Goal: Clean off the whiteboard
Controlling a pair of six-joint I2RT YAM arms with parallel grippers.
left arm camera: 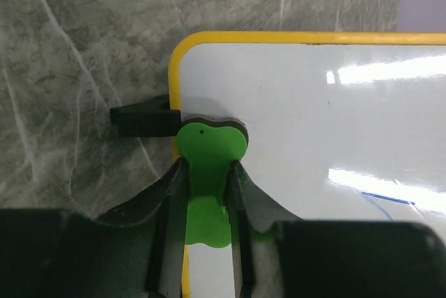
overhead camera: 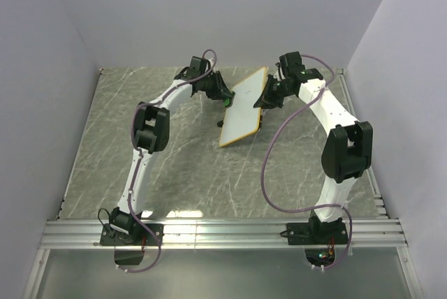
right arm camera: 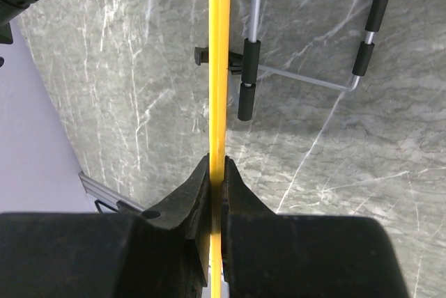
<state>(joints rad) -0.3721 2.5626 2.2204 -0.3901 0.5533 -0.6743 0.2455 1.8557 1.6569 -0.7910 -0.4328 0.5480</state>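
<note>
The left gripper (left arm camera: 207, 173) is clamped tight on a green eraser (left arm camera: 209, 141), set against the whiteboard (left arm camera: 300, 117) near one corner. The right gripper (right arm camera: 217, 173) pinches the board's yellow edge. The whiteboard sits tilted between both arms, far back on the surface (overhead camera: 181, 166), with a faint blue stroke (left arm camera: 383, 200) on it.

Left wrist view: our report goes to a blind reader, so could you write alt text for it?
The left gripper holds a green eraser at the yellow-framed edge of the whiteboard, near a rounded corner. A faint blue mark shows at the board's lower right; a black foot juts out over the grey marbled table.
</note>
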